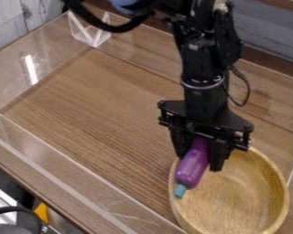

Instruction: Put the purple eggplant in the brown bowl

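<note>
- the gripper points almost straight down from a black arm that comes in from the top of the view.
- its two dark fingers are drawn in narrow and clamp the upper part of the purple eggplant, one finger on each side of it.
- the purple eggplant hangs below the fingers, tilted a little, its blue-teal stem cap at the low end, down and slightly to the left of the fingertips.
- the brown bowl sits below and to the right of the fingers, at the lower right corner of the view; its near edge runs out of the picture.
- the eggplant's lower end lies over the bowl's left rim as the camera sees it; whether the cap touches the rim or hangs just above it is hard to tell from this angle.
- the bowl's inside, to the right of the fingers, shows pale wood grain.
- the bowl rests on a wooden tabletop that spreads away to the left of the fingers.
- clear plastic walls edge the tabletop, well apart from the fingers on the left and along the near side.
- a small clear plastic stand sits far up and to the left of the fingers, near the back corner.
</note>
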Tool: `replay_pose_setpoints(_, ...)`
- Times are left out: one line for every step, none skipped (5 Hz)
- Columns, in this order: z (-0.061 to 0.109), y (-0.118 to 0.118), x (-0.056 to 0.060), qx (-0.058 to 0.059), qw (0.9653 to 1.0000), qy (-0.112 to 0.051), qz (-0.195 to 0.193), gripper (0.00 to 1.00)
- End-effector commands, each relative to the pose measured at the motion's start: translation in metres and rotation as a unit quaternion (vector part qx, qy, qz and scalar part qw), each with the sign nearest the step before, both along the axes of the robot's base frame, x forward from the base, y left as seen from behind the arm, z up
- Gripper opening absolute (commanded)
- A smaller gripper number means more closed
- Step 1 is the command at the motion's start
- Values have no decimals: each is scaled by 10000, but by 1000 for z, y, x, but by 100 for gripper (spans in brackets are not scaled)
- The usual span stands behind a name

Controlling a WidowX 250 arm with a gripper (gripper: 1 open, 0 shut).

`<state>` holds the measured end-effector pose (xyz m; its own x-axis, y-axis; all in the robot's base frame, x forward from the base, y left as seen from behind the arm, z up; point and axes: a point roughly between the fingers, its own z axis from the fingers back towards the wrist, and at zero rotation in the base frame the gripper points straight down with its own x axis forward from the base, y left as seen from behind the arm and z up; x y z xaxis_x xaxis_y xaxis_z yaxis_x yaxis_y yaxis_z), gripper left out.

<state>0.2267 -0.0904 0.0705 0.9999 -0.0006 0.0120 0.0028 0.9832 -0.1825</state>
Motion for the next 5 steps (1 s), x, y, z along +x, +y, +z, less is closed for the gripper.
replay_pose_setpoints(3,-3,0,-5,9998,-186,15,0)
replay_pose_setpoints(-2,-3,1,63,9996,-253,60,0)
replay_pose_setpoints(-4,-2,4,122,9993,-318,128,0)
replay_pose_setpoints(-5,-1,5,172,9990,-358,191,0)
replay_pose_setpoints(-6,0,6,218,9987,-391,238,0)
